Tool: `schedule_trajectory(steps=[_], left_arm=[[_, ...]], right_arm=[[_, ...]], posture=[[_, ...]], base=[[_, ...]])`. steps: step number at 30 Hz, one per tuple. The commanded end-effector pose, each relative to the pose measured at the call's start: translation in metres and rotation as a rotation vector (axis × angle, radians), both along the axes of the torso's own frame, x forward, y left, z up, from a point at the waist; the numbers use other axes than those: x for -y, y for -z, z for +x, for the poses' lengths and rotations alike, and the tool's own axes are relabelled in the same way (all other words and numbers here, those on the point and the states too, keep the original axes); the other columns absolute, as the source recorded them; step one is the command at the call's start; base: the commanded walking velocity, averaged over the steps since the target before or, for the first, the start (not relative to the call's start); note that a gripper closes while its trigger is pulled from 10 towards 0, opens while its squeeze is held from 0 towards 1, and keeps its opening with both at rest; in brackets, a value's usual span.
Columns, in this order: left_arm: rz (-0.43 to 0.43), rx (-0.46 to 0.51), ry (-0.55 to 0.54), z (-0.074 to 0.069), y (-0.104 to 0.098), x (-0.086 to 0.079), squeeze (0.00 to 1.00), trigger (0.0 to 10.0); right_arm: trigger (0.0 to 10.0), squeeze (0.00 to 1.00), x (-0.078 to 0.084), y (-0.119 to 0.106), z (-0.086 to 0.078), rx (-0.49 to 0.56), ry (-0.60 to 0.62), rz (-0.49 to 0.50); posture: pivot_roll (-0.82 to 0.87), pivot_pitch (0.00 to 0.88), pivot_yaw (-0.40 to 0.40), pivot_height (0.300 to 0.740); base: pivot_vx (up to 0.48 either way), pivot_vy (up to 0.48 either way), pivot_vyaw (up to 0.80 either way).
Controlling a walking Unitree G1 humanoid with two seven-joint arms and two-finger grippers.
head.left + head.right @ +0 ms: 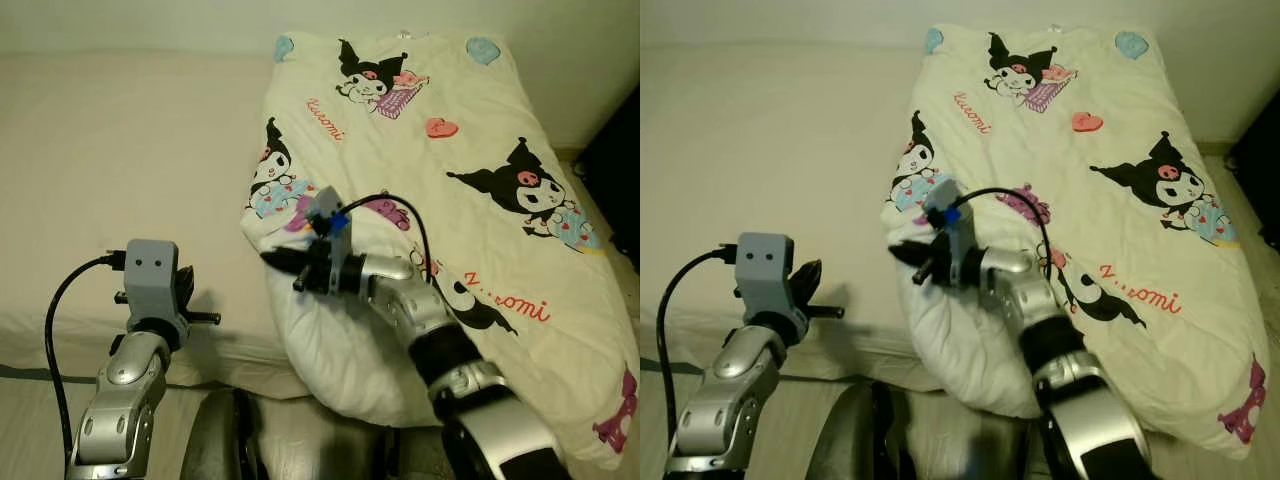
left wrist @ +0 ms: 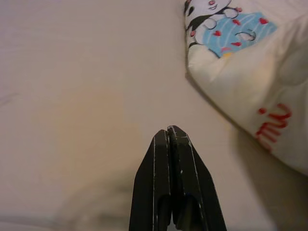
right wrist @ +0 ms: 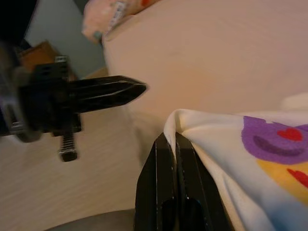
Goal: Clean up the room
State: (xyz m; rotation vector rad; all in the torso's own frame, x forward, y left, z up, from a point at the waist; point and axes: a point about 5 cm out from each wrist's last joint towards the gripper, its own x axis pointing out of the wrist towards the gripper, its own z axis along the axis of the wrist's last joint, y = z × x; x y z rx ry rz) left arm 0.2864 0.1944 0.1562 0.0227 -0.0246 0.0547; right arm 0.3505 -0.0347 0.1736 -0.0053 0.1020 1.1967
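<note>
Right gripper [image 3: 168,144] pinches the quilt [image 1: 470,190] edge on the mattress [image 1: 120,180] — left gripper [image 2: 169,137] closed, empty.

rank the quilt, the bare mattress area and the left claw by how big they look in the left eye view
1. quilt and bare mattress: both look very large, too close to rank.
2. left claw: clearly smallest, though nearer the camera.

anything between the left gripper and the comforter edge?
Nothing: bare cream mattress separates the left gripper from the comforter, as the left eye view shows. The right gripper is at that edge.
</note>
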Motion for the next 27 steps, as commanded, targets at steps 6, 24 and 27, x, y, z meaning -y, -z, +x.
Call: schedule_trajectory(steps=[6, 24, 27], left_arm=[[0.028, -0.01, -0.035, 0.0, 0.004, -0.012, 0.0, 10.0], [0.033, 0.006, -0.068, 0.004, 0.003, -0.019, 0.0, 10.0], [0.035, 0.013, -0.076, 0.006, 0.002, -0.021, 0.0, 10.0]], right_arm=[[10.0, 1.0, -0.029, 0.025, -0.036, -0.052, -0.135, -0.039], [10.0, 0.0, -0.046, -0.015, -0.091, -0.089, -0.433, 0.198], [10.0, 0.0, -0.034, -0.045, -0.106, -0.089, -0.577, 0.298]], posture=[[0.02, 0.276, 0.036, 0.579], [0.0, 0.26, 0.034, 0.579], [0.0, 0.26, 0.034, 0.579]], base=[[0.0, 0.0, 0.0], [0.0, 0.0, 0.0], [0.0, 0.0, 0.0]])
